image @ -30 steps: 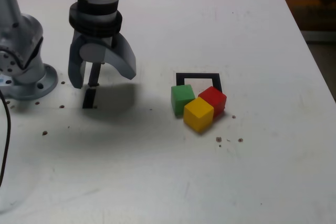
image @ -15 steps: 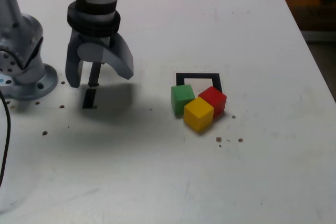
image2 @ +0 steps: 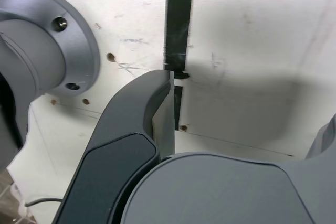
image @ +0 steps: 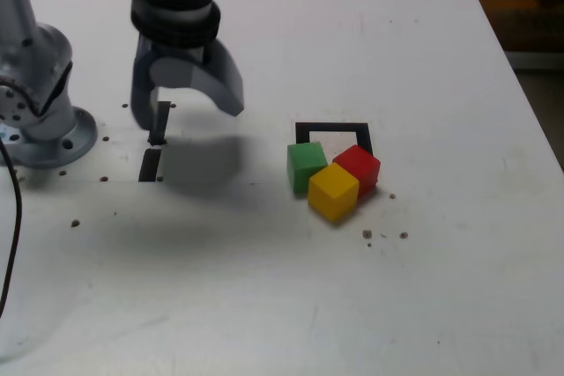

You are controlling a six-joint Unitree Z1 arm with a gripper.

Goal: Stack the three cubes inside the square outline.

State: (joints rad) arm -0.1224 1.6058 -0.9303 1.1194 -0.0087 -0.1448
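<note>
Three cubes sit bunched together on the white table: green [image: 306, 165], yellow [image: 332, 191] nearest the camera, and red [image: 357, 167]. The green and red cubes rest against the near side of the square outline [image: 331, 126], and the red one covers its near right corner. My gripper [image: 187, 116] hangs well off to the exterior view's left of the cubes, open and empty, above a short tape strip. In the wrist view only one dark finger [image2: 152, 114] shows clearly; no cube or outline appears there.
The arm's grey base [image: 40, 121] stands at the exterior view's left, also seen as the base [image2: 47, 45]. Two short black tape strips [image: 151, 165] lie below the gripper, both strips [image2: 177, 19] seen from the wrist. Small holes and dark specks [image: 368, 234] dot the table.
The gripper has shifted toward the exterior view's right and a little farther back, staying open. The cubes have not moved.
</note>
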